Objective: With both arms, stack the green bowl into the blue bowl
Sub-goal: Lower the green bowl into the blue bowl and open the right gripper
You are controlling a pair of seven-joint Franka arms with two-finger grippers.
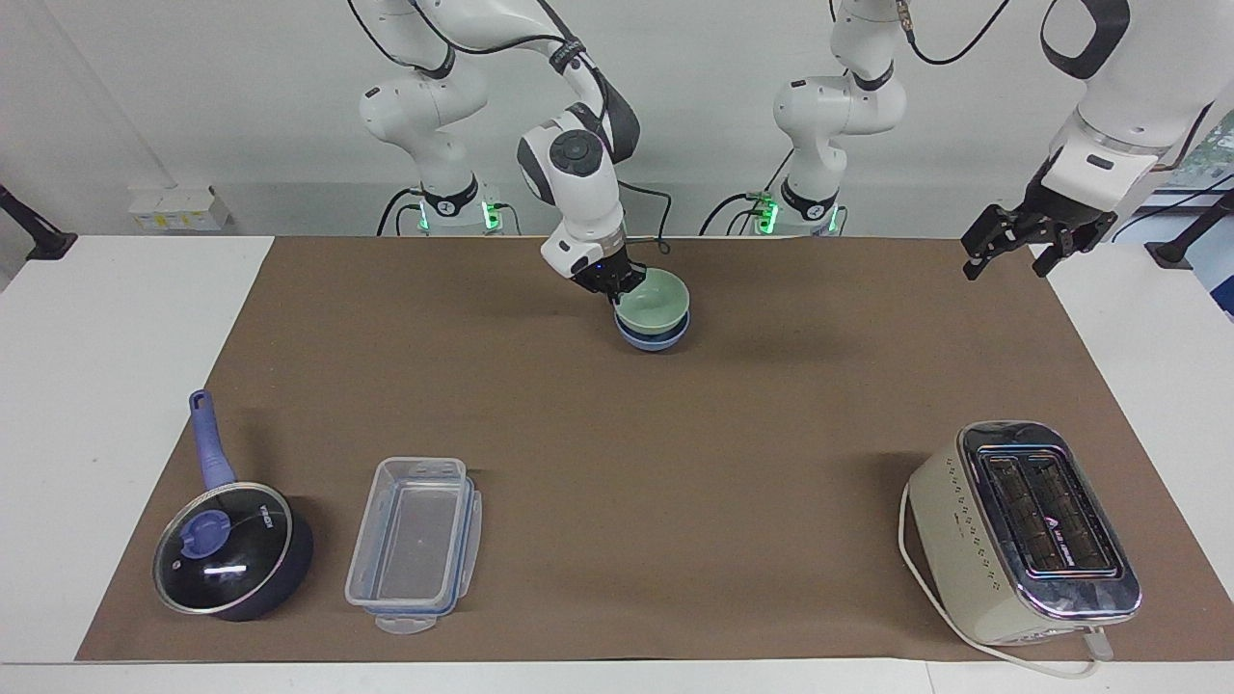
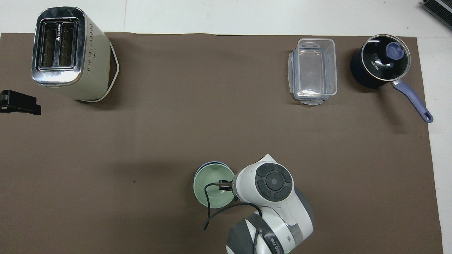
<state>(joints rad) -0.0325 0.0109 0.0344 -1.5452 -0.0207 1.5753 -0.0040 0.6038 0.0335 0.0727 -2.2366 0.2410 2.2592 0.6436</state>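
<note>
Two bowls sit nested near the robots' edge of the brown mat (image 1: 675, 463), about midway between the two arm bases. Going across the facing view from its left: a dark blue lidded saucepan (image 1: 231, 554) stands at the right arm's end of the bench (image 1: 96, 386), far from the robots, its periwinkle handle pointing toward them. Just beside it, toward the middle, lies a clear plastic food container (image 1: 415, 542), open side up.

Next comes the right arm, bent down over the mat. Its right tool (image 1: 613, 283) is clamped on the rim of the green bowl (image 1: 656, 300), on the side toward the right arm's end. The green bowl sits inside the blue bowl (image 1: 656, 336), with only a thin band of blue showing beneath it. Whether the green bowl rests fully on the blue one I cannot tell. In the overhead view the green bowl (image 2: 212, 187) covers nearly all of the blue bowl (image 2: 208, 164), leaving a narrow blue crescent at the edge farther from the robots, and the right arm's wrist hides the fingers there.

A cream two-slot toaster (image 1: 1027, 530) stands far from the robots at the left arm's end, its white cord looped round its base. The left arm waits raised over that end's mat edge, the left tool (image 1: 1007, 253) with fingers apart and holding nothing.
</note>
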